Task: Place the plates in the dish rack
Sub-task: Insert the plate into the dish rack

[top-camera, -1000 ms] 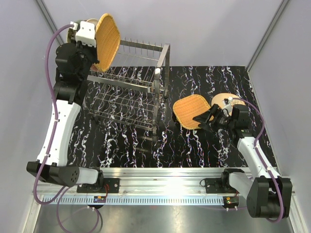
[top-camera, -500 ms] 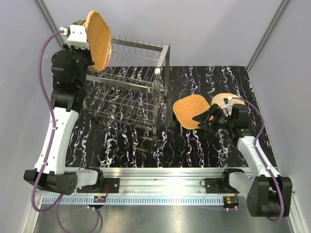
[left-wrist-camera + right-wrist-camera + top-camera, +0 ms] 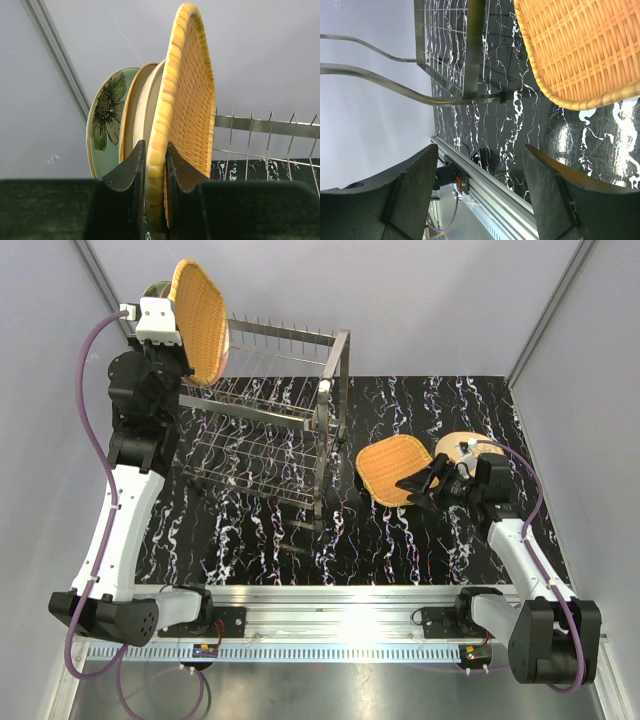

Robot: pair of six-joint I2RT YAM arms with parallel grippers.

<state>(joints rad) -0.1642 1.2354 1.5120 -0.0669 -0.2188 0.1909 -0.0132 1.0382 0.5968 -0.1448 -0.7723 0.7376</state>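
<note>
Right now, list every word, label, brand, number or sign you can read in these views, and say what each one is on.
No readable text in any view.
Held wicker plate in the left gripper: weave only, no lettering.
Green plate: a painted flower, no words.
Small boards at the bottom of the top view: too small to read.

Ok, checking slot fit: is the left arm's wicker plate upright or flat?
Upright: the wicker plate stands on edge, its rim pinched in the left gripper.
</note>
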